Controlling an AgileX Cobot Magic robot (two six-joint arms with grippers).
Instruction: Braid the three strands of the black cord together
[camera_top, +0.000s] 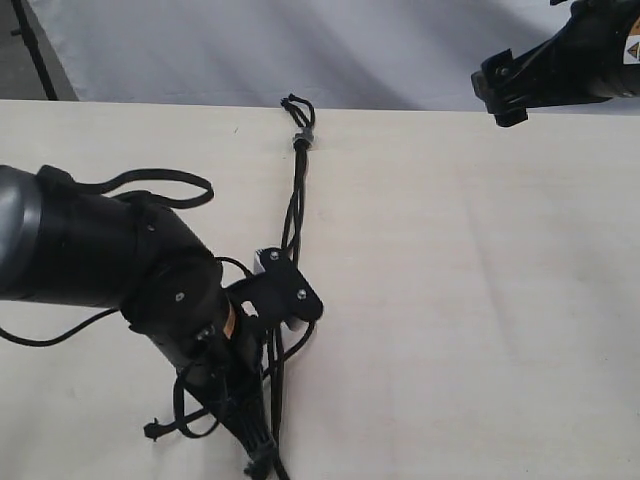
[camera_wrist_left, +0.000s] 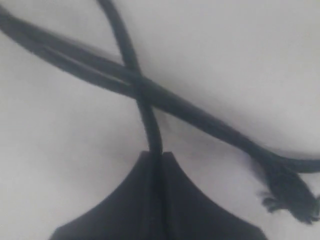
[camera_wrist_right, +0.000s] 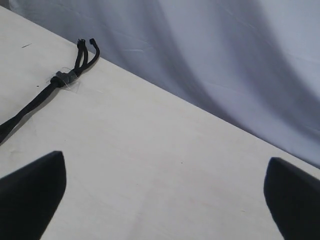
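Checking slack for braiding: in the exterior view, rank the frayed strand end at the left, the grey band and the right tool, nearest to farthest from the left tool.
1. The frayed strand end, just left of the left tool, near edge.
2. The grey band, far edge, middle.
3. The right tool, far right corner.

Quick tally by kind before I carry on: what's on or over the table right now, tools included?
Black cord: 1
Grey band on it: 1
Tools: 2 (left tool shut on a strand, right tool open)
Total: 4
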